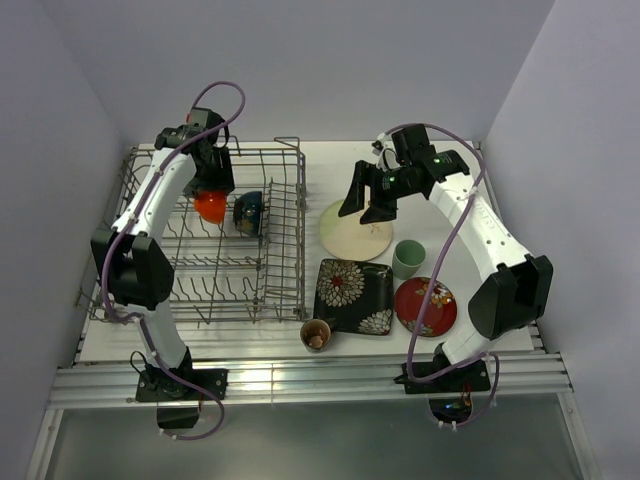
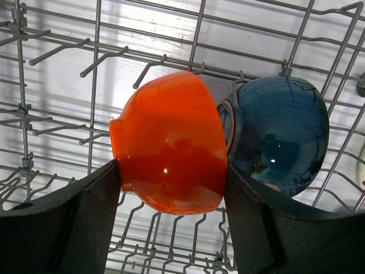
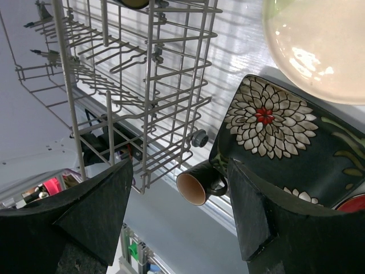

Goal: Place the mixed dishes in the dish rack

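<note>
**rackfan:** Inside the dish rack [image 1: 288,285], toward its far end, the left gripper [image 2: 171,174] is pinching the orange bowl [image 2: 168,137] by its sides. The bowl is tipped on edge with one finger pressing each flank. The dark blue bowl [image 2: 282,134] is standing on edge just beside it, on the right in the wrist view, and the orange bowl's rim looks like it's touching the blue one's foot. How would you be setting it down?

**wirewrangler:** I'm guessing this is the placing step. I'd be easing the bowl down so its rim is slotting between two tines [image 2: 108,57], tilting it the same way as the blue one. I'd be opening the fingers only once the wire is carrying the weight. One finger is sitting right by the blue bowl, so spreading too wide is risking a knock.

**rackfan:** And the other arm?

**wirewrangler:** The right gripper [image 1: 368,205] is hanging spread and empty above the cream plate [image 1: 356,235], out on the table [image 1: 325,175] right of the rack. The black square plate [image 1: 353,295], red plate [image 1: 425,306], green cup [image 1: 407,258] and brown cup [image 1: 316,335] are lying nearer the bases, so plenty is left.
</note>
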Robot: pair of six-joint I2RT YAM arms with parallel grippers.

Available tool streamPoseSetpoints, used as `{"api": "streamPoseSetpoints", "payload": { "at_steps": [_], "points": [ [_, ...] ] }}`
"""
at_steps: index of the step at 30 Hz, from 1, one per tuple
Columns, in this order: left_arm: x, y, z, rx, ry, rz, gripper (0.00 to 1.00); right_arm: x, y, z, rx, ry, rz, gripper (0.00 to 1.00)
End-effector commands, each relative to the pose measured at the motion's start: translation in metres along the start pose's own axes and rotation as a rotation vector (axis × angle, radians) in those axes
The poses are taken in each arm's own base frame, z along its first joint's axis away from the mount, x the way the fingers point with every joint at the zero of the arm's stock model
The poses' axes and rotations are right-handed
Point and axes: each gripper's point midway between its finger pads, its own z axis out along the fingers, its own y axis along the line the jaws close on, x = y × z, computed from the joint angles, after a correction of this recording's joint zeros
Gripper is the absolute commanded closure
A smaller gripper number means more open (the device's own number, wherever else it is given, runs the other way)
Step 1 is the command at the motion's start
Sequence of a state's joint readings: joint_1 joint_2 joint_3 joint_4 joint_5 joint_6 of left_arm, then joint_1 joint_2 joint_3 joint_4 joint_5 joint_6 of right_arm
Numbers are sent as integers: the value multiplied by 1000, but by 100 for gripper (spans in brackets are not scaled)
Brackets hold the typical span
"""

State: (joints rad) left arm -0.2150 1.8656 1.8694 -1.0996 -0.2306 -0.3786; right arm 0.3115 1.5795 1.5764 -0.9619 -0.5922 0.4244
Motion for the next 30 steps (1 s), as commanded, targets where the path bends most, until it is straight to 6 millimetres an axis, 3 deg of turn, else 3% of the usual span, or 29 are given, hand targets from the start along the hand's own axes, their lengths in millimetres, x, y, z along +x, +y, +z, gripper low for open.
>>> {"api": "streamPoseSetpoints", "payload": {
  "at_steps": [1,4,7,8,10,11,14,17,25,30],
  "points": [
    [-9,-1,3,12,-25,3,93,-13,7,-4,-21,-34,-38,26],
    [-7,-2,9,16,-12,4,91,-14,8,-4,-22,-33,-37,26],
    [-3,-1,14,9,2,10,81,-16,7,-4,-16,-37,-38,26],
    [-2,0,15,5,6,9,71,-16,6,-3,-10,-36,-33,26],
    [-1,3,19,1,14,0,62,-17,5,-3,-5,-39,-34,26],
    [0,4,20,2,18,-1,51,-17,5,-3,-3,-39,-33,26],
    [2,7,23,-7,24,-5,32,-18,4,-3,-1,-41,-31,26],
    [2,9,25,-19,23,2,20,-18,3,-1,1,-39,-24,26],
    [-5,16,18,-49,-12,-4,8,-22,3,-1,13,-45,-15,26],
    [-23,22,-10,-69,-100,-80,6,-25,0,-4,47,-63,0,26]
  ]
}}
